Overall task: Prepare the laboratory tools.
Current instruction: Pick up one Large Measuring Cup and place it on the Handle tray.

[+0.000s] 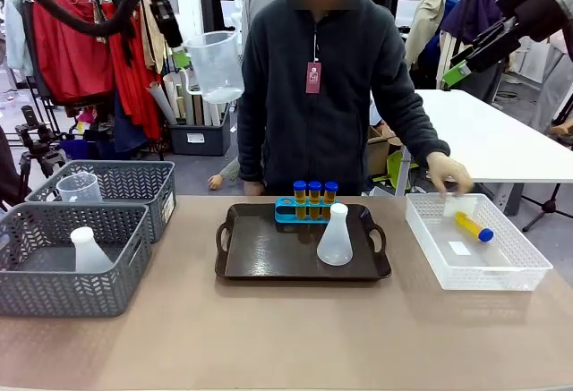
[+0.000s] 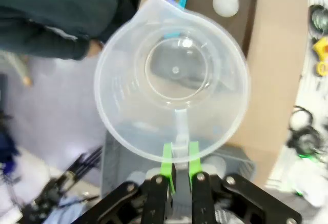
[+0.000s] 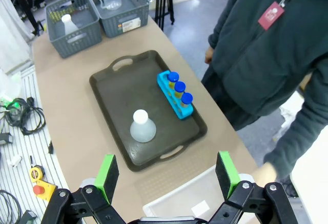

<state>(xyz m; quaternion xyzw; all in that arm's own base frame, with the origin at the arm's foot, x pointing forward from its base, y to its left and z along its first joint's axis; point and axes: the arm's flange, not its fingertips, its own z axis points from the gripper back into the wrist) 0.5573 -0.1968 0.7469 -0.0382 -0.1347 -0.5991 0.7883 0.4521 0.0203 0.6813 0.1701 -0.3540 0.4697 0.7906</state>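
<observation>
The right gripper (image 3: 166, 175) hangs with its jaws wide apart to the right of a dark brown tray (image 3: 123, 88). On the tray, a conical flask (image 3: 142, 126) stands at three o'clock, and amber tubes (image 3: 179, 87) sit in a blue rack (image 3: 180, 110) at twelve. Grey baskets (image 3: 72, 32) sit at nine o'clock.

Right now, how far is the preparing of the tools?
Done: one flask and three tubes in a rack stand on the tray. In hand: the left gripper is shut on a jug's handle, high in the air. To do, likely: a second flask and a second jug sit in the baskets, and one tube lies in the white bin.
</observation>
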